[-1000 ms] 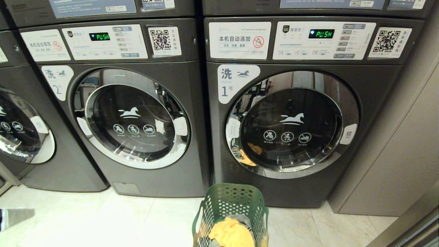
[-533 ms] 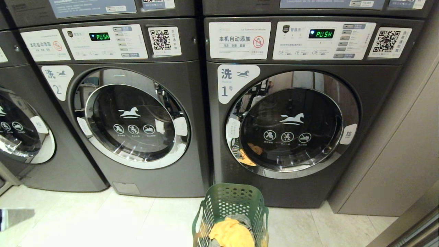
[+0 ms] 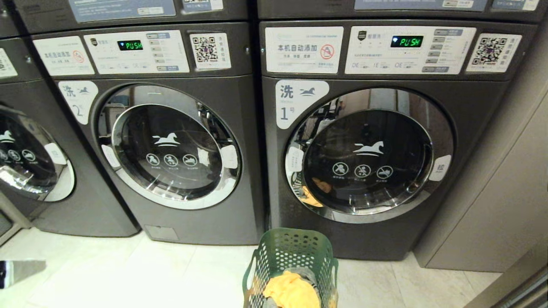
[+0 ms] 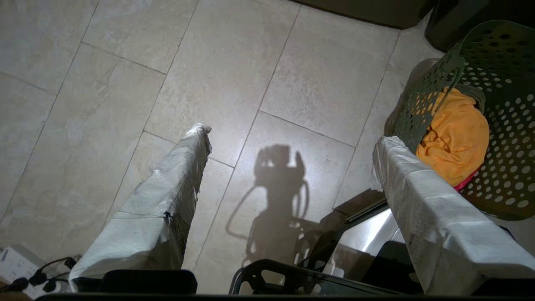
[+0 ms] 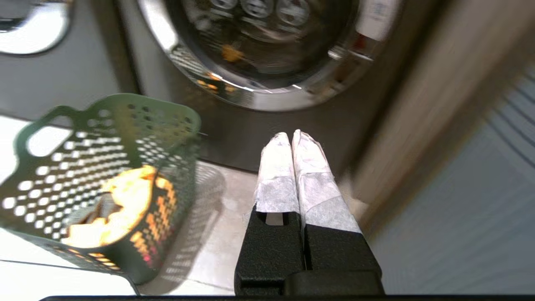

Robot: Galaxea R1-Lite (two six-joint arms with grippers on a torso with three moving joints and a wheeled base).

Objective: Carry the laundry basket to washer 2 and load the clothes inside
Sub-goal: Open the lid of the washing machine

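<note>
tiled floor (image 4: 125, 62); left tool (image 4: 292, 133) spread wide, empty; right tool (image 5: 291, 136) pressed together, empty

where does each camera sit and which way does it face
Head view: high, facing forward and down at washer 2, washer 1 and the laundry basket; no arm shows.
Left wrist view: above floor tiles, looking down past the open left gripper.
Right wrist view: low, facing washer 1's door past the shut right gripper.
All share the basket.
</note>
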